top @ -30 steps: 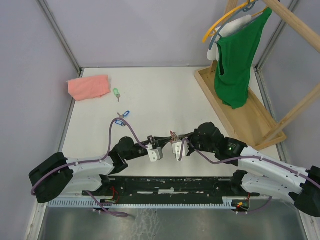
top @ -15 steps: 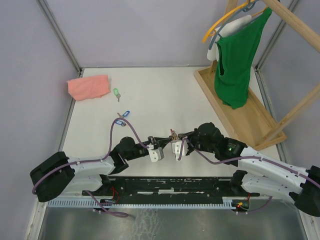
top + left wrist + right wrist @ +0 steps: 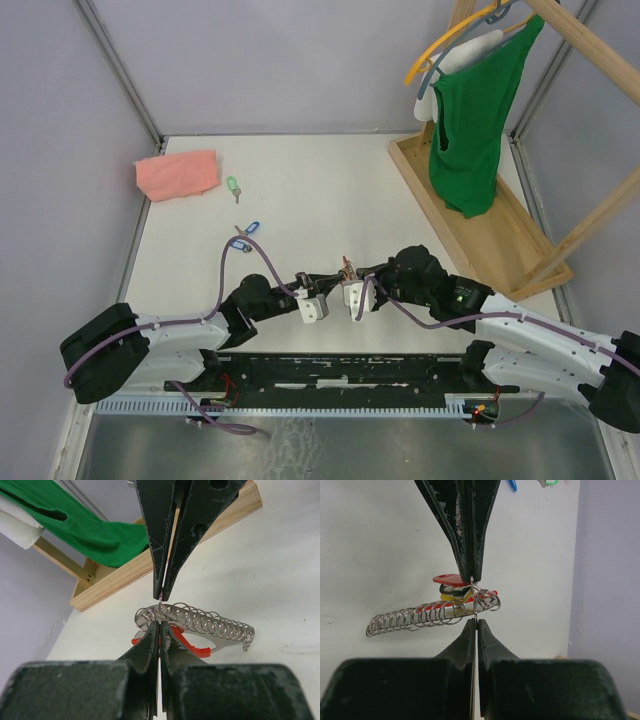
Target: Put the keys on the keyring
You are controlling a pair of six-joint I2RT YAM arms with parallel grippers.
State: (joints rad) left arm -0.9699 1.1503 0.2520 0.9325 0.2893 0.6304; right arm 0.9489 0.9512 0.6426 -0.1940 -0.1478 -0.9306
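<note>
keyring (image 3: 420,617) end loop in the nip of fully closed left gripper (image 3: 159,626) and right gripper (image 3: 475,624), tip to tip

A folded salmon-pink cloth (image 3: 177,174) lies at the far left corner of the white bench (image 3: 330,180), close to the pale lilac wall panel (image 3: 60,150). Along the bench's right side stands a light wooden clothes rack (image 3: 430,203), its flat base frame resting on the surface and its slanted poles rising out of view. A sleeveless green top (image 3: 470,120) hangs from it on a curved orange-yellow hanger (image 3: 437,47), with a white garment (image 3: 468,50) showing at the shoulder beside the green.
</note>
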